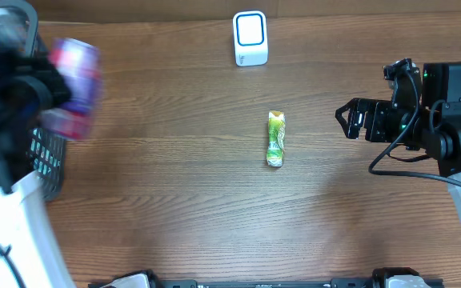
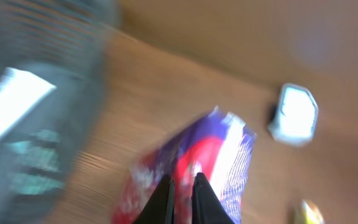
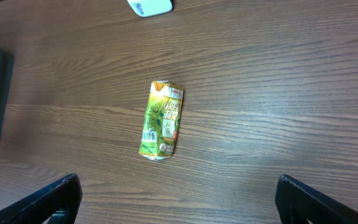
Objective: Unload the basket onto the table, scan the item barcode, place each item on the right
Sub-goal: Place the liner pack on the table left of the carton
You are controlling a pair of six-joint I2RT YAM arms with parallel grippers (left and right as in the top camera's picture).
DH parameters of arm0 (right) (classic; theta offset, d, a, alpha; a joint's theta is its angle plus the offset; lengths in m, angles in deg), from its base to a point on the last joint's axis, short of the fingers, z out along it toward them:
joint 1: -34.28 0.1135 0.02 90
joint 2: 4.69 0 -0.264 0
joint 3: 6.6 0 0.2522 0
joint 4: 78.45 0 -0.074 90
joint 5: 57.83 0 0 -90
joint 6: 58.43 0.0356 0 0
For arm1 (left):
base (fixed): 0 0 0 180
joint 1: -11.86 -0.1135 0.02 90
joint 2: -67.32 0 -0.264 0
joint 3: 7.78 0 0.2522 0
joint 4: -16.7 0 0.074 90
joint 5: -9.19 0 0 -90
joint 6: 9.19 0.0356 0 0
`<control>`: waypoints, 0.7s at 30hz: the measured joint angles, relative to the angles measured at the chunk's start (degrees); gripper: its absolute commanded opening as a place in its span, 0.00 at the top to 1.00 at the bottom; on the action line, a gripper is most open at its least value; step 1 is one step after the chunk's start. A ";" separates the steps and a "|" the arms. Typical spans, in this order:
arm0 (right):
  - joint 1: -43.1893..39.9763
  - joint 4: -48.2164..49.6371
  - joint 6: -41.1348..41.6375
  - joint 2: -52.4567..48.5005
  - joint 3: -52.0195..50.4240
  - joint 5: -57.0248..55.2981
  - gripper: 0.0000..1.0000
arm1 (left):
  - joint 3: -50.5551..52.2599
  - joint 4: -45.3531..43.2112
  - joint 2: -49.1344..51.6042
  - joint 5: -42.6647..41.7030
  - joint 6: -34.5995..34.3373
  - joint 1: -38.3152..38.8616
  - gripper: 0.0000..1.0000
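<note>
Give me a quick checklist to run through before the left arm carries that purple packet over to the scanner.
1. Grip: left gripper shut on the purple packet: ok.
2. Target: scanner in view at the far edge, nothing covering it: ok.
3. Barcode side of the purple packet turned toward the scanner: cannot tell, the views of it are blurred.
4. Other arm: right gripper open, holding nothing, well apart from the scanner: ok.
5. Clutter: green packet lying on the table, apart from the scanner: ok.
</note>
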 measured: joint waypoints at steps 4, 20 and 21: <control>0.02 0.00 0.00 0.00 0.00 -0.04 0.00 | 9.25 -2.45 3.39 -0.37 -2.23 12.37 0.96; 0.02 -0.35 0.02 0.00 0.00 -0.02 0.00 | 27.71 -21.59 21.42 -0.79 -10.91 31.80 0.71; 0.02 -0.35 0.00 0.00 0.00 -0.04 0.00 | 26.53 -20.41 21.40 -0.42 -11.37 31.17 0.63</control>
